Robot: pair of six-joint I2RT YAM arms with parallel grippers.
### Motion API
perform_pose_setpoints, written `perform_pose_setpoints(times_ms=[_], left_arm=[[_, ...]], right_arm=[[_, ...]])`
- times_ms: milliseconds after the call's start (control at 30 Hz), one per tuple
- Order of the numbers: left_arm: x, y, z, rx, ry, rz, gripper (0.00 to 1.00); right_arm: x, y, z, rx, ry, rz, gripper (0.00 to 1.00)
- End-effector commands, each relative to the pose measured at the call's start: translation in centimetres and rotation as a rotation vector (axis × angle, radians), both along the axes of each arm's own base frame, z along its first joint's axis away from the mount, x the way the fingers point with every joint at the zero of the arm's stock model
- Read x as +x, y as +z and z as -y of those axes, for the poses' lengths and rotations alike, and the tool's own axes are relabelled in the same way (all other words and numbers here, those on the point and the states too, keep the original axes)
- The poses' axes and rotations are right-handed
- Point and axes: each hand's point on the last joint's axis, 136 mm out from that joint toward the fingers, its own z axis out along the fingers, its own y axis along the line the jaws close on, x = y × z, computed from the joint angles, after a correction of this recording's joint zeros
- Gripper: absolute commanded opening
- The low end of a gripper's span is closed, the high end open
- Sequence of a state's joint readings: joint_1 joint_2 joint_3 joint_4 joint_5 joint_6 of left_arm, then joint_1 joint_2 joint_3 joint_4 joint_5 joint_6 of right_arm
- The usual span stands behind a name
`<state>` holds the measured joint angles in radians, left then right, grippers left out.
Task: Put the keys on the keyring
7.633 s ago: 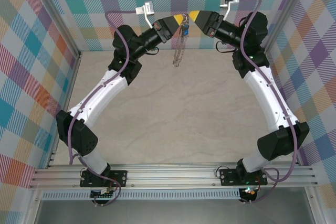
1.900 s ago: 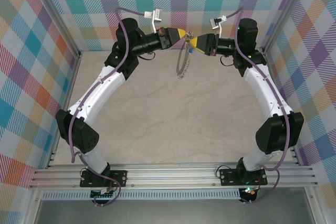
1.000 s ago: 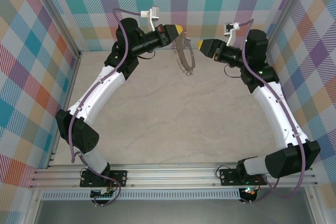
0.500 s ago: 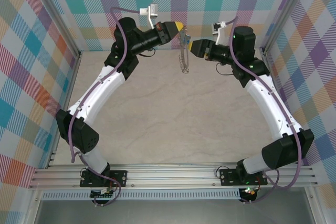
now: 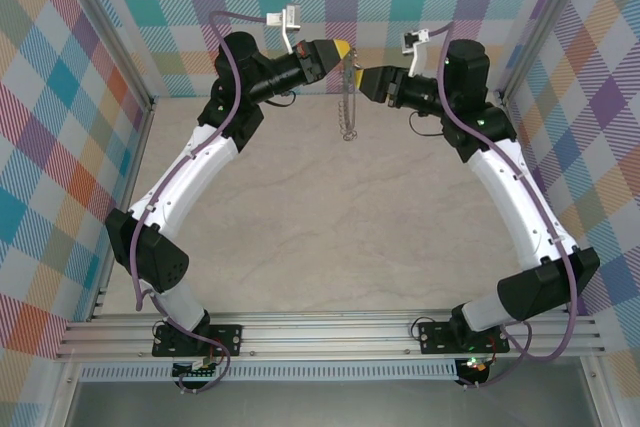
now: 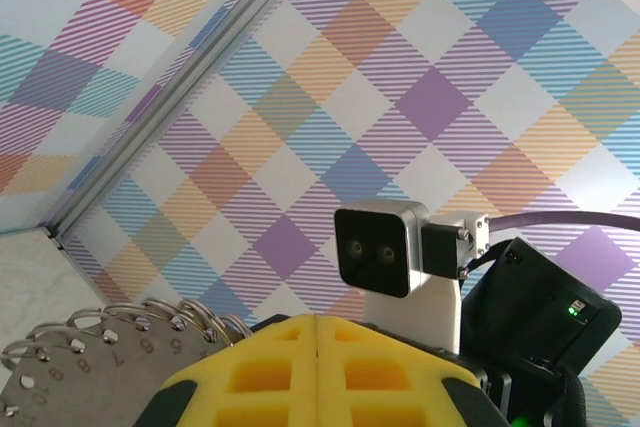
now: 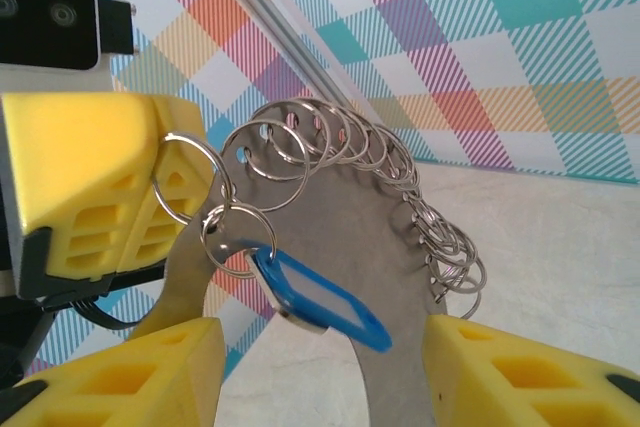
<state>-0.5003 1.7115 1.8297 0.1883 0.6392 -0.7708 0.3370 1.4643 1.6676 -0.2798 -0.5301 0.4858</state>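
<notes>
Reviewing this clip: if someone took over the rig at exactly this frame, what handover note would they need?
Left gripper: shut on the keyring, holding it in the air.
Right gripper: open and empty, with the keyring hanging just in front of its fingers.
Blue-headed key: hangs from a small loop at the keyring's rim, beside the left gripper's fingers.
Done: the key looks threaded on; the right gripper is not holding it.
Left: confirm the key sits fully on its loop, then set the keyring down.
</notes>
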Motion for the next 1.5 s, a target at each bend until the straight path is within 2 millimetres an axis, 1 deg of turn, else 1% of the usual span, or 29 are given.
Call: perform_pose_setpoints(times_ms=[0,100,300,533,700,900,1033,1200,1367,1433,1467], left_arm=[[-2.8,4.6,-0.6,-0.069,-0.041,0.126,0.00],[-3.0,4.7,-0.6,-0.069,-0.047,0.130,0.00],[-3.2,4.7,-0.6,-0.070,-0.051,0.129,0.00],[-3.4,4.9,-0.8,-0.072,-0.048,0.134,0.00],[-3.5,5.0,-0.8,-0.072,-0.049,0.136,0.00],[-3.3,4.9,-0.8,-0.072,-0.046,0.131,0.00],[-3.2,4.8,-0.8,-0.072,-0.045,0.128,0.00],[-3.1,4.7,-0.6,-0.075,-0.050,0.126,0.00],[-3.0,4.6,-0.5,-0.076,-0.051,0.123,0.00],[-3.1,4.6,-0.5,-0.075,-0.052,0.122,0.00],[-3.1,4.6,-0.5,-0.075,-0.050,0.124,0.00]], right_arm=[[-1.0,3.4,1.7,0.071,-0.030,0.072,0.54],[-0.8,4.6,1.8,0.136,-0.009,0.066,0.54],[-0.1,5.5,1.0,0.220,0.053,0.038,0.53],[0.7,5.4,-0.1,0.277,0.135,-0.006,0.51],[0.6,5.6,-0.7,0.300,0.180,-0.015,0.47],[-0.1,5.9,-1.3,0.305,0.229,-0.011,0.38],[-0.7,6.4,-1.8,0.307,0.267,-0.005,0.36],[-1.2,6.7,-2.6,0.303,0.306,-0.005,0.31],[-1.0,6.9,-3.0,0.310,0.315,-0.007,0.18],[-1.0,6.9,-3.0,0.312,0.315,-0.007,0.15],[-1.0,6.9,-3.0,0.312,0.313,-0.007,0.12]])
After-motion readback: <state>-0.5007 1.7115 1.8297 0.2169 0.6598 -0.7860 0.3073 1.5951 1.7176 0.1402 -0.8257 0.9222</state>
